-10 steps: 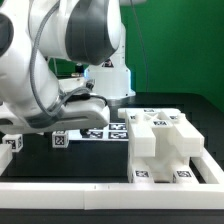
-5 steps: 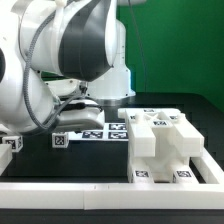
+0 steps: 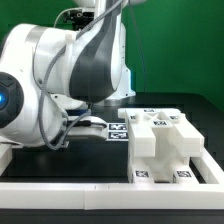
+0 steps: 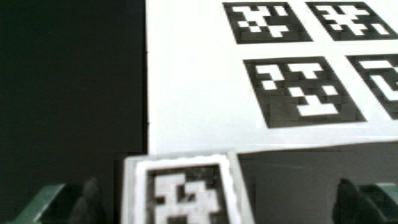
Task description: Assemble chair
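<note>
White blocky chair section (image 3: 160,145), several chunky pieces already joined, sitting on the black table (image 3: 30,165) toward the exterior view's right. Black-and-white square tags on its top and front faces. Just beside it, toward the exterior view's left, a strip of the flat marker board (image 3: 115,131), lying on the table and partly hidden by the arm (image 3: 60,75). Through the wrist view, a small white tagged block (image 4: 178,190), tag facing up, close to the marker board's edge. Gripper (image 4: 210,203) above that block, fingers (image 4: 63,200) spread wide, one on each side of it, no contact visible. White rail (image 3: 90,186) along the near edge of the table. Green backdrop (image 3: 170,45) behind.
</note>
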Controlling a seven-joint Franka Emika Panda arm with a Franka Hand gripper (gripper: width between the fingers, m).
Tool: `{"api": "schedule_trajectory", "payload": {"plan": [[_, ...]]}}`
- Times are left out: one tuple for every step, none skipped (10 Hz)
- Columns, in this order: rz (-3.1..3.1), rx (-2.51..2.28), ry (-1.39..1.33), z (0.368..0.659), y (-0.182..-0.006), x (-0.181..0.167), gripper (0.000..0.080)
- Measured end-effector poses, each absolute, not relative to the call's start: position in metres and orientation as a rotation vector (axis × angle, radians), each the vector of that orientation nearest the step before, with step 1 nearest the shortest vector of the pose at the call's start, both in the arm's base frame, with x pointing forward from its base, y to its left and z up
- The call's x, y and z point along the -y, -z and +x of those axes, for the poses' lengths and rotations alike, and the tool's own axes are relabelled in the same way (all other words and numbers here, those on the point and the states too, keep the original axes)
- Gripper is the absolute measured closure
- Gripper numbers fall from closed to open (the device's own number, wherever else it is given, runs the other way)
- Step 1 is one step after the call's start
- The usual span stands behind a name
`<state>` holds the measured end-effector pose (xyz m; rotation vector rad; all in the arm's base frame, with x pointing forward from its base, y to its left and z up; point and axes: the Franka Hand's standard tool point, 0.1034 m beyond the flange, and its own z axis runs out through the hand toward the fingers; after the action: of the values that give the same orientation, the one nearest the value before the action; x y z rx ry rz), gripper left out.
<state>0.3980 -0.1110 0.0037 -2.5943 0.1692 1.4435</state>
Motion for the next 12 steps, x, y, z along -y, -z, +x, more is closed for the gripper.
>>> {"api": "schedule_trajectory", "payload": {"plan": [[-2.594,-0.168,-1.442,0.398,-0.004,0.111,0.0151],[-2.594,-0.168,-1.442,0.398,-0.003,0.111,0.0157],[-2.594,-0.168,-1.442,0.398,-0.003,0.111,0.0318],[-2.594,-0.168,-1.442,0.398,-0.003,0.111,0.0318],[-2.594,-0.168,-1.442,0.398,-0.003,0.111,0.05],[-2.628,-0.162,-1.4,0.407,-0.005,0.111,0.0524],[-2.636,-0.154,-1.392,0.413,-0.01,0.108,0.0524],[-2.662,-0.134,-1.353,0.424,-0.019,0.105,0.0524],[-2.728,-0.086,-1.21,0.444,-0.039,0.104,0.0524],[-2.762,-0.047,-1.102,0.451,-0.061,0.103,0.0524],[-2.788,-0.017,-1.033,0.458,-0.086,0.099,0.0524],[-2.859,0.009,-0.877,0.468,-0.101,0.091,0.0524]]}}
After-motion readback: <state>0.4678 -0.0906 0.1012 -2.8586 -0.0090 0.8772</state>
